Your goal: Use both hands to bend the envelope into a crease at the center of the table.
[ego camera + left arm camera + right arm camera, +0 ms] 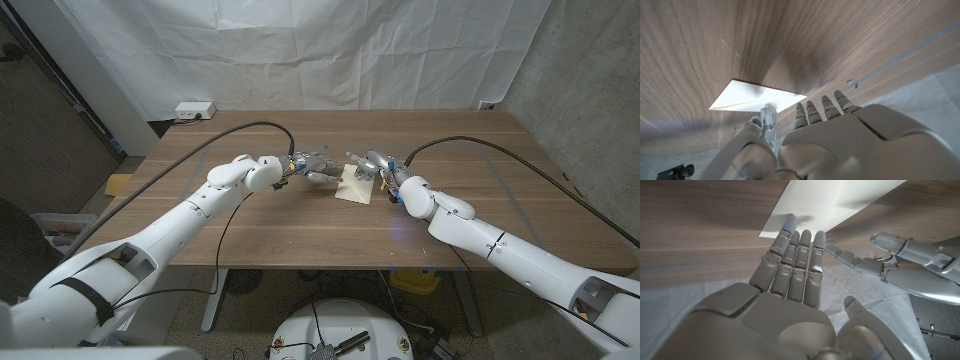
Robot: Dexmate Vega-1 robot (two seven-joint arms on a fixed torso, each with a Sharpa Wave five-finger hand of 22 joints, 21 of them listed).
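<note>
Approach step: both hands, L (312, 166) & R (372, 164), released, flanking flat envelope (357, 184) on bench (250, 225); next needing grips on opp. edges.

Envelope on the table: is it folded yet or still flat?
Still flat. The envelope lies spread on the wood with no crease visible. The left hand and right hand are open beside it.

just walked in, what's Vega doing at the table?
Both hands are at a cream envelope lying mid-table. The left hand is at its left side, the right hand at its right, fingers stretched over one edge. Neither plainly grips it. The envelope looks flat, with no crease visible.
</note>
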